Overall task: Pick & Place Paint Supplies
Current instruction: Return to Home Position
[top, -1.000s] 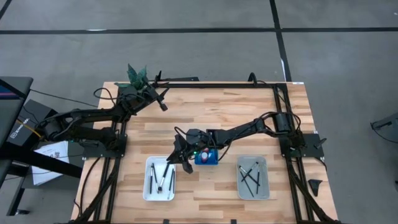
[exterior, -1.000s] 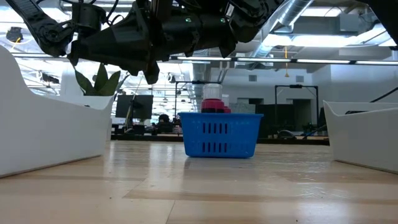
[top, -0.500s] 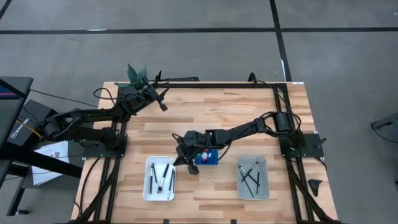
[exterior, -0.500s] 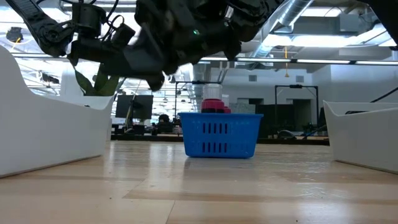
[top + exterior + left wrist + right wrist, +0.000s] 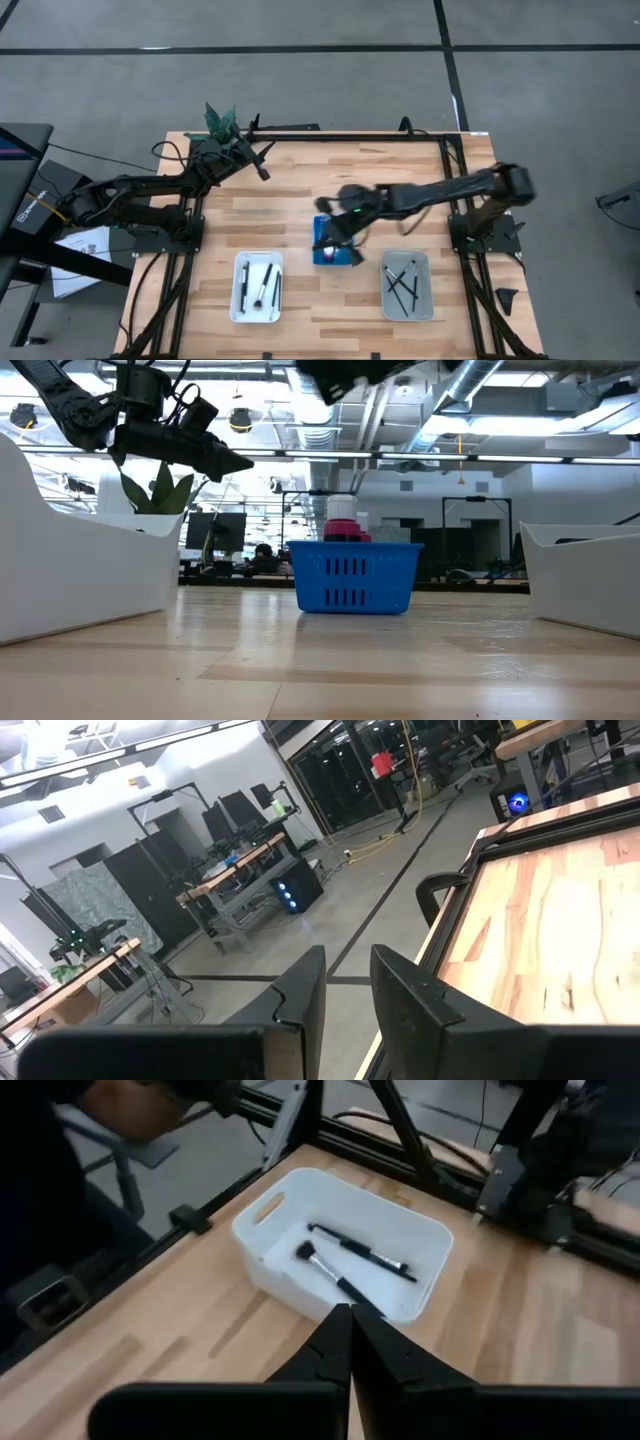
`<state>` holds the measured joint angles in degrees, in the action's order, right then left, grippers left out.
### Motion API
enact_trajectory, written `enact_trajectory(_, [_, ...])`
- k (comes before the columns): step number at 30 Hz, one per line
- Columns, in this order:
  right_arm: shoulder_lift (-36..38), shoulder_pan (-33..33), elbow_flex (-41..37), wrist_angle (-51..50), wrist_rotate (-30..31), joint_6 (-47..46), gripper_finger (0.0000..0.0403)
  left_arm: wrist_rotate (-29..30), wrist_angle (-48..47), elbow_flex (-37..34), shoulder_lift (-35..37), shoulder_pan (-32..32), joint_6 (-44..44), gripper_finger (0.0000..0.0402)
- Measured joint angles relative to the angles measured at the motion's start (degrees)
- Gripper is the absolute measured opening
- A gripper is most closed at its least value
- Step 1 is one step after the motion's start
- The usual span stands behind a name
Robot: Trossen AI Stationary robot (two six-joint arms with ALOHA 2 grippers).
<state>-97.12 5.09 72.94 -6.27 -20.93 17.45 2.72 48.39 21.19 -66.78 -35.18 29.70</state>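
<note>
The blue rack stands at the table's middle near side; a red paint bottle with a pale cap sticks up from it. Dark-handled brushes lie in the white tray, and more brushes lie in the grey tray. My right gripper hangs above the rack's left side, shut and empty, pointing at the white tray. My left gripper waits at the far left, held level with its fingers a little apart, nothing between them.
A small green plant stands at the far left corner behind my left arm. Black frame rails run along the table's far and side edges. Bare wood lies between the arms and the trays.
My right gripper has risen from just over the white tray's right edge and swung toward the table's right, ending above the blue rack. Its wrist has rolled on the way. The trays, brushes and rack have stayed where they were.
</note>
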Motion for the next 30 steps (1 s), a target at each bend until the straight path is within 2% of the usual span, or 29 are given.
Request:
enact_trajectory(5, [13.94, -1.5, -11.85, 0.54, 0.01, 2.43, 0.0, 0.0, 0.01, 0.0, 0.0, 0.09, 0.0, 0.0076])
enact_trajectory(12, [32.97, -9.09, -34.21, 15.71, 0.4, -3.31, 0.0, 0.0, -0.01, 0.0, 0.0, 0.29, 0.0, 0.0076])
enact_trajectory(15, [39.01, -11.76, -43.15, 23.17, 0.02, -6.18, 0.0, 0.01, 0.01, 0.0, 0.0, 0.94, 0.0, 0.0076])
enact_trajectory(21, [44.46, -13.04, -55.14, 32.74, 1.02, -9.26, 0.0, 0.0, 0.27, 0.0, 0.0, 1.92, 0.0, 0.0076])
enact_trajectory(25, [44.81, -13.46, -60.9, 41.03, 11.46, -10.64, 0.0, 0.0, 0.66, 0.0, 0.0, 1.92, 0.0, 0.0076])
enact_trajectory(30, [44.76, -16.48, -64.25, 43.12, 10.64, -10.6, 0.0, 0.0, 0.65, 0.0, 0.0, 1.92, -0.07, 0.0076])
